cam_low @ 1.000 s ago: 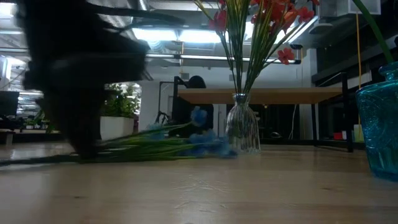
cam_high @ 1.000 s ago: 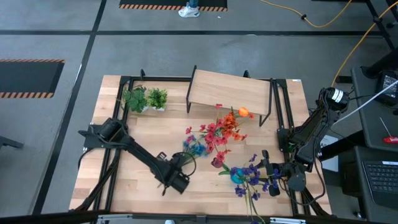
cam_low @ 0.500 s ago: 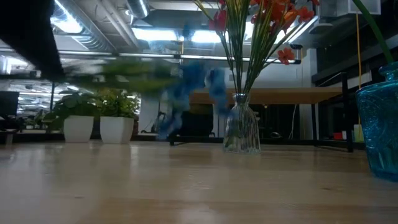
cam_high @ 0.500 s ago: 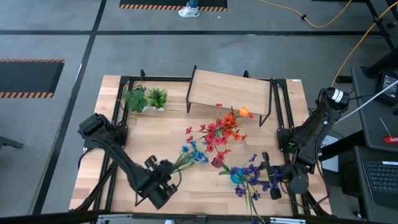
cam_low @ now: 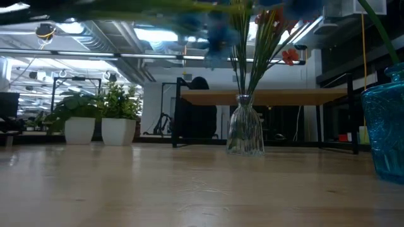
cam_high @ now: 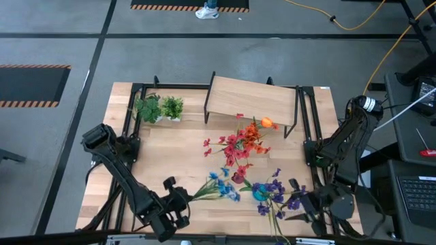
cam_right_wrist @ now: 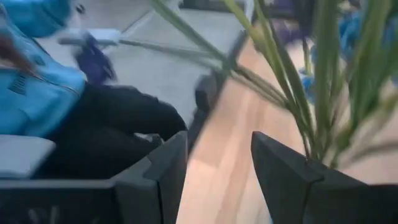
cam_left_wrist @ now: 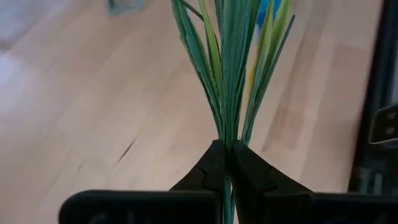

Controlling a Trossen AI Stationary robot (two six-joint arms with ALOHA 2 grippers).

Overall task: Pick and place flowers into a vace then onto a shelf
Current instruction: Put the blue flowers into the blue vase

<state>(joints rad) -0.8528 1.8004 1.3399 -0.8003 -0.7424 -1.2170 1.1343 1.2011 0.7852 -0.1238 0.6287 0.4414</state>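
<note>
While the left hand (cam_high: pixel 182 202) hangs over the near edge of the counter (cam_high: pixel 122 184), its fingers (cam_left_wrist: pixel 214 168) are pinched tight on the green stems of a bunch of blue flowers (cam_high: pixel 223 185). The stems run straight out ahead of that hand, and the blossoms fan out beyond it toward the counter's middle, held clear of the wood; in the low view they show only as a blur along the top edge. Just past those blossoms, farther from the left hand, stands a clear glass vase (cam_low: pixel 245 133) with red and orange flowers (cam_high: pixel 244 143), and beyond that the shelf (cam_high: pixel 251 99) at the far side. The right hand (cam_high: pixel 304 208) sits at the near right corner with its fingers (cam_right_wrist: pixel 281 177) apart, gripping nothing. A blue vase (cam_high: pixel 261 193) holding purple flowers (cam_high: pixel 276 190) stands just beside it, toward the left hand. Two small potted plants (cam_high: pixel 159 108) stand well away at the far left.
</note>
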